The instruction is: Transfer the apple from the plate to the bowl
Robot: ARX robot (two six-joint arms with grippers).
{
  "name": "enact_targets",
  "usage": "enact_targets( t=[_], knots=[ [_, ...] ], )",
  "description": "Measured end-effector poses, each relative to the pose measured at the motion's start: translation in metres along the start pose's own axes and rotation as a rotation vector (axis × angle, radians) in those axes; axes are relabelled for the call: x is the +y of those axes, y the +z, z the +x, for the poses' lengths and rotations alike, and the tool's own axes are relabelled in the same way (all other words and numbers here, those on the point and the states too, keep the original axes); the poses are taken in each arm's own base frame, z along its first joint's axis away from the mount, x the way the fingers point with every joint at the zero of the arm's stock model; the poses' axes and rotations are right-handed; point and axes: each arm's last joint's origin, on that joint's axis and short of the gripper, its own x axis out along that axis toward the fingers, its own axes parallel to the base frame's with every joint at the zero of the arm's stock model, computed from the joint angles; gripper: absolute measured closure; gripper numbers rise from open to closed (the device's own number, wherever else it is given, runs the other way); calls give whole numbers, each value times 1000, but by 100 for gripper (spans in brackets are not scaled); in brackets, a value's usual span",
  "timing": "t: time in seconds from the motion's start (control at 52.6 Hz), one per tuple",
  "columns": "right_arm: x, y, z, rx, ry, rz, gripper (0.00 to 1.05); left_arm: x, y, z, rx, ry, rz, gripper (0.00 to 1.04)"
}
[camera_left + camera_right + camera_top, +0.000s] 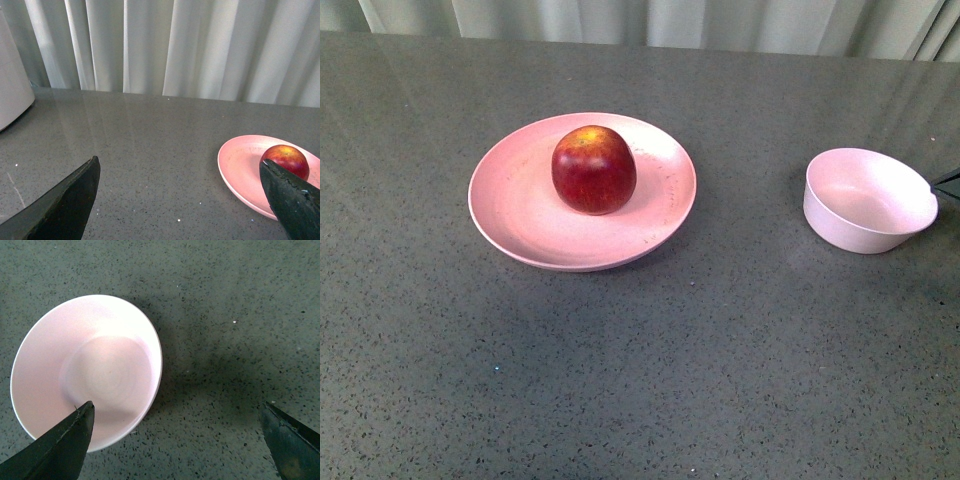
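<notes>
The dark-red apple (593, 169) with a yellow-orange patch on top sits on the wide salmon-pink plate (510, 205) left of centre. The small pale pinkish-white bowl (868, 200) stands empty to the right. My left gripper (180, 172) is open and empty above bare table; the plate (240, 167) and apple (285, 157) show beside one fingertip. My right gripper (177, 415) is open and empty above the table next to the bowl (85, 367), with one fingertip over the bowl's rim. Only a dark tip of the right gripper (948, 181) shows in the front view.
The grey speckled table (640, 370) spreads all around. Pale curtains (175, 47) hang behind the table's far edge. A white rounded object (12, 85) stands at the table's edge in the left wrist view.
</notes>
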Motion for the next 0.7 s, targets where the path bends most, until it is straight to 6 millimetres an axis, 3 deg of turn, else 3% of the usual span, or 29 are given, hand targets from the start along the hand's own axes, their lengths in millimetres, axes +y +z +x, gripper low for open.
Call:
enact_targets(
  t=[0.19, 0.703],
  knots=[
    [1, -3, 15, 32, -5, 30, 11, 0, 0, 0, 0, 0, 0, 9],
    [2, -2, 46, 99, 12, 132, 79, 0, 0, 0, 0, 0, 0, 9]
  ],
)
